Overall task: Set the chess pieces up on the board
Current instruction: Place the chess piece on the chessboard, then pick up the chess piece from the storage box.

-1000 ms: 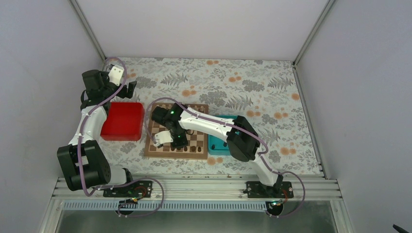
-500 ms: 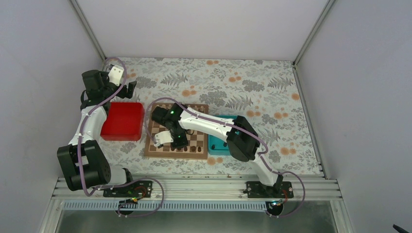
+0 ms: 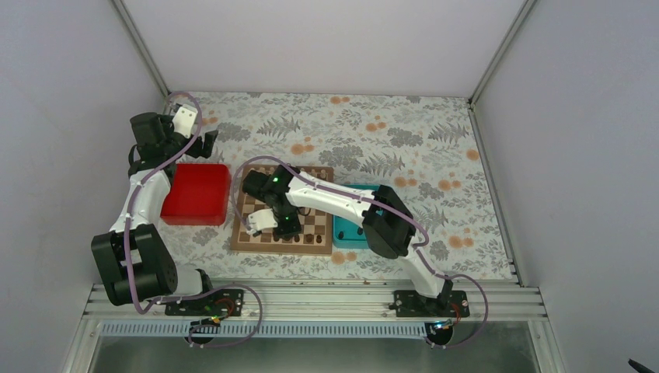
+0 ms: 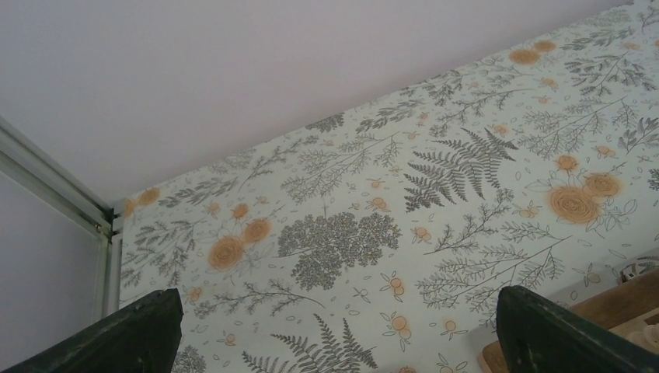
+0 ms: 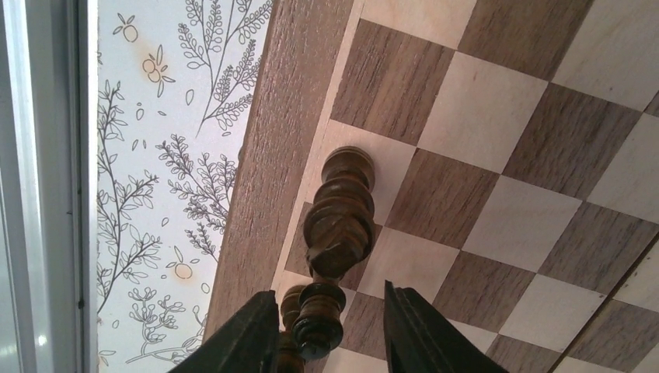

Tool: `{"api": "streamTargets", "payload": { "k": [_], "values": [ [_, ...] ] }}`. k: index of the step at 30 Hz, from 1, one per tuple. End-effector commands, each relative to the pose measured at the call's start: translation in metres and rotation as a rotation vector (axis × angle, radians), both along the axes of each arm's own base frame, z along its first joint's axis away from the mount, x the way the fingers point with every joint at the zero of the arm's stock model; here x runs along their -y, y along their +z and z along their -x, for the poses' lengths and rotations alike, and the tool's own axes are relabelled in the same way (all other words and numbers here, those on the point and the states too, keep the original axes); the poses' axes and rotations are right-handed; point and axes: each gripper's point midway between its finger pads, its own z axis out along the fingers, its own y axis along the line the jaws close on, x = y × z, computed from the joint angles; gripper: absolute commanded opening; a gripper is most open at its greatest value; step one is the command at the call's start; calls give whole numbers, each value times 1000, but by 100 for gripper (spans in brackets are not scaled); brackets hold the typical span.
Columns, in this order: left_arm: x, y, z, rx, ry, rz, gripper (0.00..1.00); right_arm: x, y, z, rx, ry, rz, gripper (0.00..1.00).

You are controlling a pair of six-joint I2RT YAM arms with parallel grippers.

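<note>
Right hand (image 5: 325, 315) leftward; pieces (image 3: 360, 231) in teal tray (image 3: 347, 240)

Wide-spread claw (image 4: 334, 303) above floral tablecloth (image 4: 342, 241)

No legible text, label, brand, number or sign on any surface in these views.

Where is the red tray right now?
In the top view, the red tray lies on the flowery table, on the left side, right next to the left edge of the board.
</note>
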Motion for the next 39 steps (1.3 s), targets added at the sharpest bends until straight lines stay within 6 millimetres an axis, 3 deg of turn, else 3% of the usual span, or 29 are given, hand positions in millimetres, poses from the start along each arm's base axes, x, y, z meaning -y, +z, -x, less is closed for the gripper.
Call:
{"api": "streamTargets", "payload": {
  "k": [1,4,7,9,12,15,17,19,22,31,39],
  "values": [
    [3,7,-2,34,-27,8,100,2,24,-7,22,-23,-42,39],
    [3,7,-1,33,-27,4,100,6,49,-14,34,-49,-101,44],
    [2,9,-1,36,-25,2,100,24,72,-34,65,-107,-137,47],
    [2,11,-1,40,-26,-2,100,46,84,-55,83,-177,-156,48],
    [2,11,-1,42,-24,-4,100,95,93,-91,113,-324,-168,50],
    [2,12,-1,47,-21,1,100,150,88,-116,124,-456,-176,51],
    [2,12,-2,49,-22,8,100,183,73,-123,115,-531,-156,52],
    [2,12,-2,51,-19,12,100,209,54,-122,89,-591,-134,52],
    [1,13,-3,51,-14,11,100,231,37,-120,75,-650,-130,52],
    [0,16,-2,55,-9,5,100,232,1,-114,-1,-678,-128,50],
    [-1,16,-1,56,0,3,100,229,-13,-115,-42,-676,-105,41]
  ]
}}
